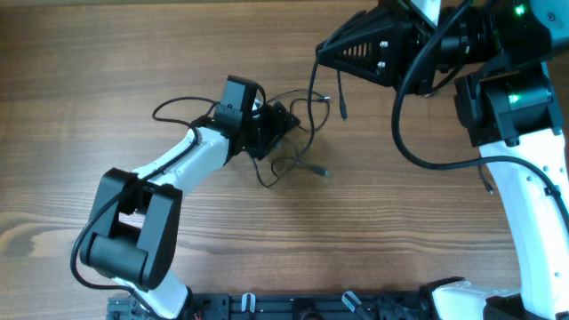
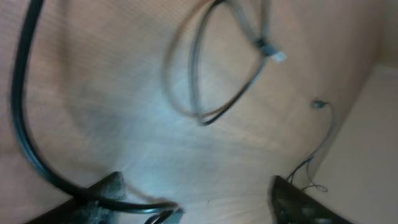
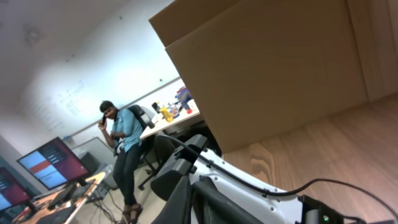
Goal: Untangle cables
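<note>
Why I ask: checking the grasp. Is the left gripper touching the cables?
Cannot tell. Overhead, the left gripper covers the cables beneath it; in the blurred left wrist view a cable runs past one fingertip, neither contact nor gap plain.

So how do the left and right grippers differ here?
Left gripper sits low among the cables, jaws open; right gripper hangs high to one side, shut. Left's camera faces the table close up; right's faces the room. Both are black two-finger grippers.
</note>
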`<move>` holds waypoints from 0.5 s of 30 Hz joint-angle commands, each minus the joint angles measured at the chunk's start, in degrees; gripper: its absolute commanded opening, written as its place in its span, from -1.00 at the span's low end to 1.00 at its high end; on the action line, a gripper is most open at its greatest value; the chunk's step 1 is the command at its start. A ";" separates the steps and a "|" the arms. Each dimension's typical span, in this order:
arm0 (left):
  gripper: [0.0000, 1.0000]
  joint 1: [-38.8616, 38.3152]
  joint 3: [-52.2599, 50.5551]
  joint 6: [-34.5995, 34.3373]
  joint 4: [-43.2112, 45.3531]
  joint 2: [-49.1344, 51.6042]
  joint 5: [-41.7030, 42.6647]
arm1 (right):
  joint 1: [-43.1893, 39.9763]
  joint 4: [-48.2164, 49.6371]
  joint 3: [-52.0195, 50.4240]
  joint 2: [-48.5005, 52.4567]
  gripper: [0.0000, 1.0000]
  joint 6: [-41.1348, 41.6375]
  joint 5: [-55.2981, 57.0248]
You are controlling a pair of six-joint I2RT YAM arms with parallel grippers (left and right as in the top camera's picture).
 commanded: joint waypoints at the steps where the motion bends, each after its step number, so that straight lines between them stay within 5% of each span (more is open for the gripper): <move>1: 0.01 0.92 0.26 -1.31 3.89 0.42 -4.92 | 0.02 -0.85 0.15 0.11 -0.90 -0.02 -3.13; 4: -0.92 5.22 0.26 -1.20 4.48 0.39 -5.70 | 0.02 -5.66 -1.18 0.83 -0.92 -2.99 -6.88; 10: -0.92 18.99 0.26 3.56 -8.07 0.39 -6.97 | -0.55 -9.62 -2.05 3.87 -0.91 -2.95 -8.74; 15: -0.82 21.24 0.26 11.30 -11.21 0.39 4.66 | -0.68 -14.75 -2.05 11.96 -0.91 -2.99 -3.74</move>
